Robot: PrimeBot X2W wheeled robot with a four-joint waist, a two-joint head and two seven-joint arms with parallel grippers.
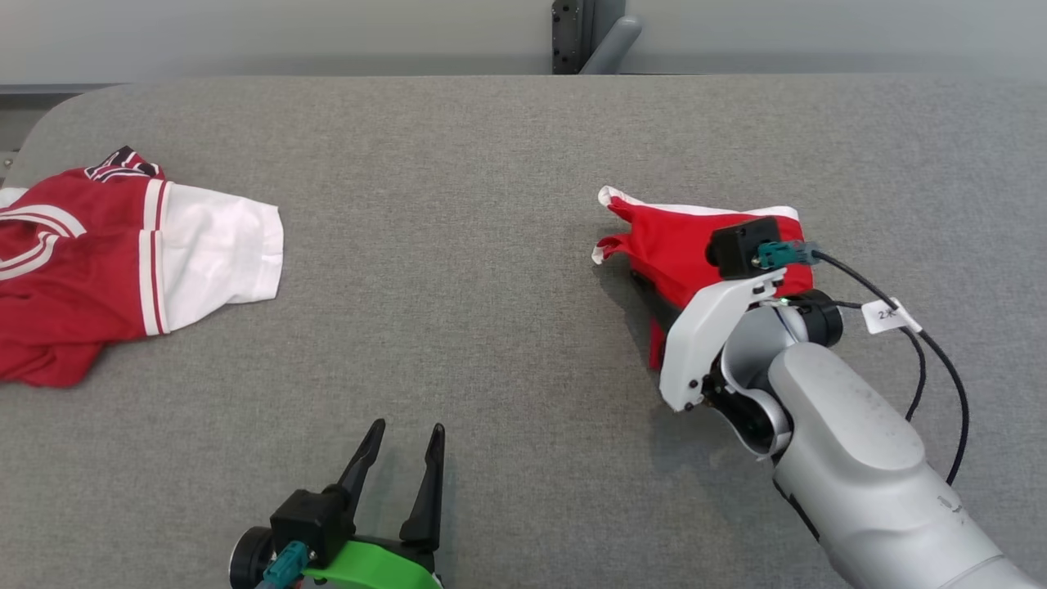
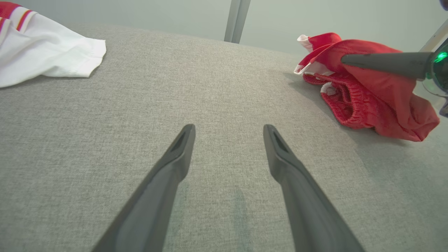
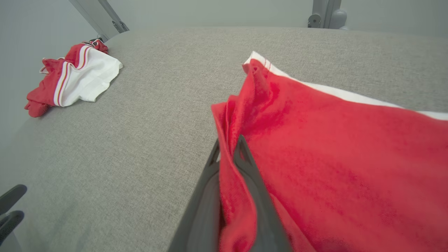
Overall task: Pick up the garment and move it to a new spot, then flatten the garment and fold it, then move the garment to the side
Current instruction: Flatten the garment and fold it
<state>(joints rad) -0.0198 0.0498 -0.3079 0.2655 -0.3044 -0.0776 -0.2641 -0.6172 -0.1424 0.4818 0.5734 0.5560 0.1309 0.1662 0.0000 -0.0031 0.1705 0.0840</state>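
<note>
I see right gripper [image 3: 229, 148] clenched on red garment [image 1: 667, 237], fold of cloth pinched between both fingers. Garment bunched on right half of desk [image 1: 458, 204], white trim along far edge, lower part resting on desk. In left wrist view, elastic waistband faces camera. Left gripper [image 1: 409, 429] released, fingers spread wide, over bare desk at near centre, well apart from garment. Red-and-white jersey [image 1: 82, 270] lies crumpled at far left of desk, nothing touching it.
</note>
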